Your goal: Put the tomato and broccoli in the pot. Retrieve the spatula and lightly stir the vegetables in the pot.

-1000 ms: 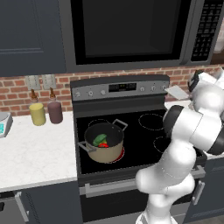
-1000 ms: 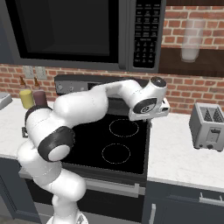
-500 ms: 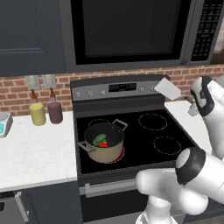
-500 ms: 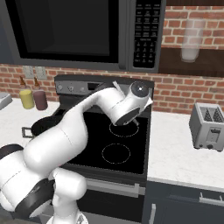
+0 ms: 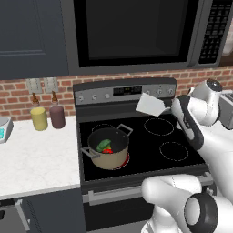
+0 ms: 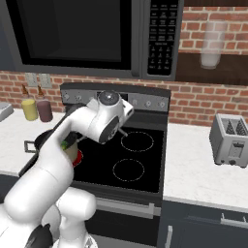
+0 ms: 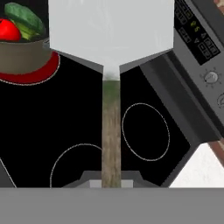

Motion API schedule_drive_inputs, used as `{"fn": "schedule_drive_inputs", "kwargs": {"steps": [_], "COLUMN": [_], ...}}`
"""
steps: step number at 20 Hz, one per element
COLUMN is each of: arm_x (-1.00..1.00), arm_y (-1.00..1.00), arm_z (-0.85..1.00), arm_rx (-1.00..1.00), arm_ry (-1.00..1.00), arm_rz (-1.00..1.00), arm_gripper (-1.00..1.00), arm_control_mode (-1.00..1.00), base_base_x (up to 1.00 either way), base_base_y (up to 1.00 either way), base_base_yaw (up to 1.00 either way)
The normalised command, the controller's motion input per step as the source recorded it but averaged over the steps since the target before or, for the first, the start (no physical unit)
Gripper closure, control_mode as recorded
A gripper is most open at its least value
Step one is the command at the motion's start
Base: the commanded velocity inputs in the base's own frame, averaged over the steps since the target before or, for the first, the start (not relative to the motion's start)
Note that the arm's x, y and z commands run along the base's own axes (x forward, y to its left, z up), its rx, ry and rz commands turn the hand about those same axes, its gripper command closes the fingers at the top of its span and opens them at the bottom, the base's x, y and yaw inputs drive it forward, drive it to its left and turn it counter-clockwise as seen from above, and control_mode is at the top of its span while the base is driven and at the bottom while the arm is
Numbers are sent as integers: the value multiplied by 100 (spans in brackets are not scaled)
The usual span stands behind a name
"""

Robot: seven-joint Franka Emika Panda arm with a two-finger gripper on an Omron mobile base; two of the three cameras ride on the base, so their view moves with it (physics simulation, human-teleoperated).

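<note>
Two jars [image 5: 48, 117] beside stove [image 5: 136, 150]

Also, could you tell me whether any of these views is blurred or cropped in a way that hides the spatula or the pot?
Hand view: the spatula is soft and slightly blurred, its blade cut by the top edge, and the pot is cropped at the corner. Left base view: pot whole and sharp, the spatula's handle hidden by the arm. Right base view: the arm hides most of the pot.
</note>
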Motion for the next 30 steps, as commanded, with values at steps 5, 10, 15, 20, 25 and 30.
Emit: {"fn": "schedule_drive_inputs", "kwargs": {"steps": [5, 10, 15, 20, 25, 30], "arm_x": [0, 0, 2, 2, 6, 6], "arm_y": [15, 31, 55, 36, 21, 39], "arm_z": [0, 0, 0, 13, 11, 4], "arm_rx": [-8, -5, -22, -27, -36, -39], "arm_ry": [0, 0, 0, -3, -12, -8], "arm_rz": [0, 2, 11, 18, 23, 25], "arm_gripper": [100, 100, 100, 100, 100, 100], "arm_control_mode": [-100, -100, -100, -100, -100, -100], "base_base_x": [0, 0, 0, 0, 0, 0], "base_base_y": [0, 0, 0, 0, 0, 0], "base_base_yaw": [0, 0, 0, 0, 0, 0]}}
